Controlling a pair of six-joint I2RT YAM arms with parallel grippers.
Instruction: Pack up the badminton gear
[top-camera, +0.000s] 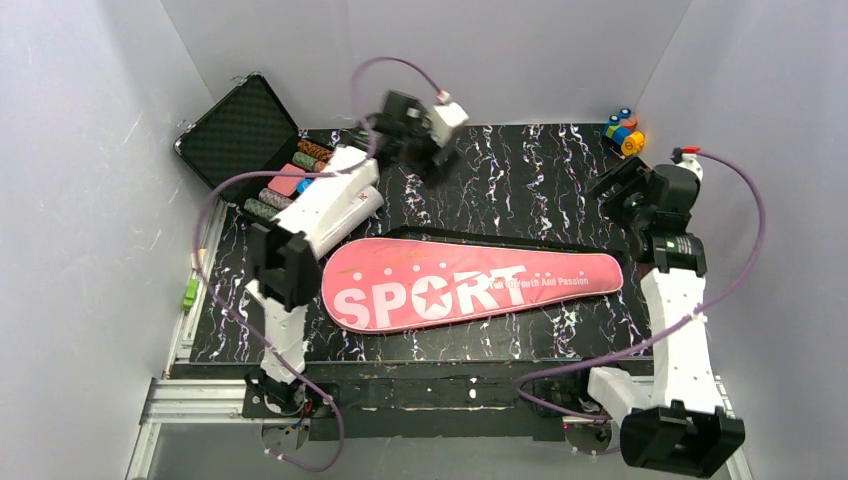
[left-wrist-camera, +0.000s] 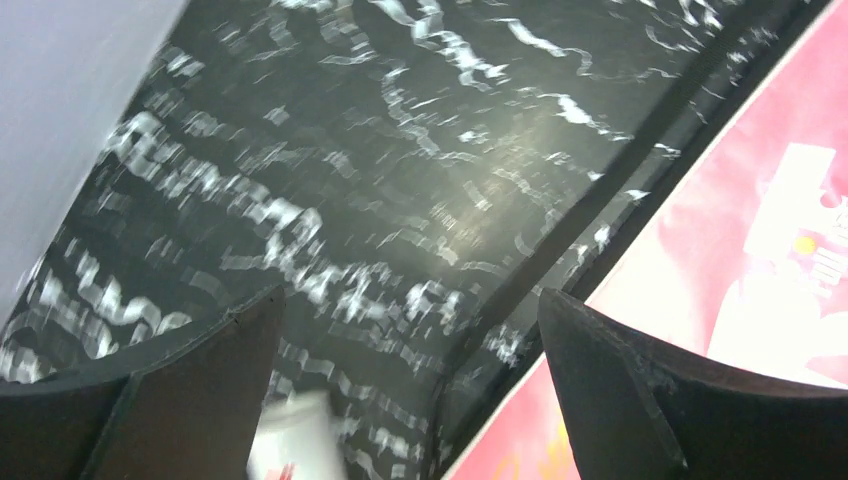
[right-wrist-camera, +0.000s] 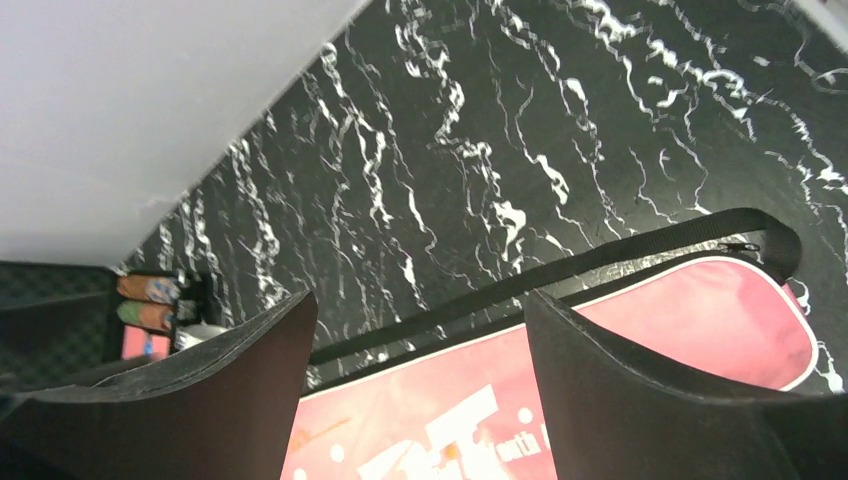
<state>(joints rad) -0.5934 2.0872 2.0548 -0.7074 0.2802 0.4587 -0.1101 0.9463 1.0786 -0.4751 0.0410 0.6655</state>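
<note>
Your left gripper (left-wrist-camera: 412, 300) hangs over the back-left of the surface (top-camera: 520, 170), its jaws spread wide with nothing between them. To its left sits the black case (top-camera: 240, 135), lid up, with rows of striped chips (top-camera: 290, 175); that is not your concern. Just under the left arm lies a white tube (top-camera: 368, 203) with small red print too small to read. It is probably the cardboard tube, though the arm hides much of it.

The pink bag (top-camera: 450, 285) lies flat across the middle, its long axis running left to right. The broad head end is near the left arm and the narrow end points toward the right arm. From the left gripper, the bag lies toward you. White letters read "SPORT", with a star inside the O, and beside them a smaller line looks like "Full Of Youth And Passion". A black strap (right-wrist-camera: 560, 270) runs along its far edge.

You cannot see any rackets or shuttlecock outside the bag.

Your right gripper (right-wrist-camera: 420, 298) is likewise open and empty, hovering beyond the narrow end. It is the nearer one to that end. Coloured blocks (top-camera: 622, 130) sit in the far right corner.
</note>
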